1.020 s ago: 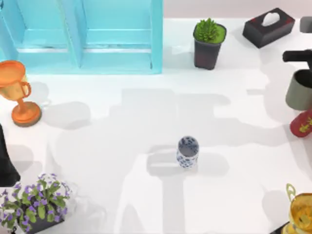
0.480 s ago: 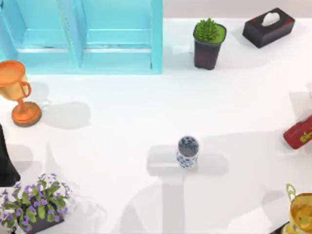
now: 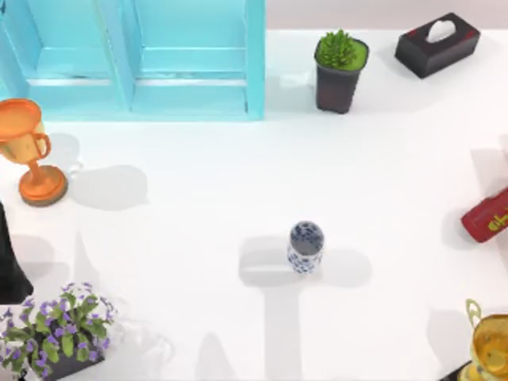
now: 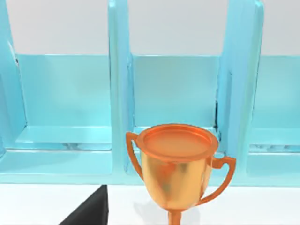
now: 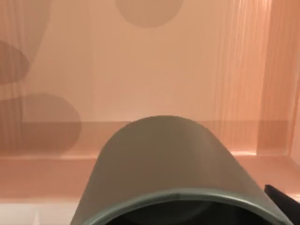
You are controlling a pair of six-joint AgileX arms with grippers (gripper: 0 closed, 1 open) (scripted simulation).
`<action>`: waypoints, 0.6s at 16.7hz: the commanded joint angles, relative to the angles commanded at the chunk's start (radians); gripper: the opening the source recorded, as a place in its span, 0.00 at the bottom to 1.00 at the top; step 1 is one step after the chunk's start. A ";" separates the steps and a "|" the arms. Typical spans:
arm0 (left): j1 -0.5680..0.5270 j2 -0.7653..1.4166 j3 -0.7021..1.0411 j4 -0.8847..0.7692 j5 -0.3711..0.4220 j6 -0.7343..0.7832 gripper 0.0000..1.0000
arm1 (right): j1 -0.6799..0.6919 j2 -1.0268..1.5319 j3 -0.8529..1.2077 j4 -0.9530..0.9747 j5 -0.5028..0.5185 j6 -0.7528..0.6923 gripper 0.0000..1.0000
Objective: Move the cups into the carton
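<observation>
Right gripper holds the olive-grey cup (image 5: 173,164) before a salmon carton wall (image 5: 154,70).

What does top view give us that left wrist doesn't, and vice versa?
Top, not left wrist: patterned cup standing mid-table, green potted plant, tissue box, red bottle lying at the right edge, gold trophy, purple flower pot.

Left wrist, not top: the blue rack's compartments seen front-on, the pale wall above them, and a dark wedge I can't identify.

Both: orange trophy, blue rack, white table.
</observation>
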 joint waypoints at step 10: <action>0.000 0.000 0.000 0.000 0.000 0.000 1.00 | 0.004 0.002 -0.102 0.102 0.006 0.007 0.00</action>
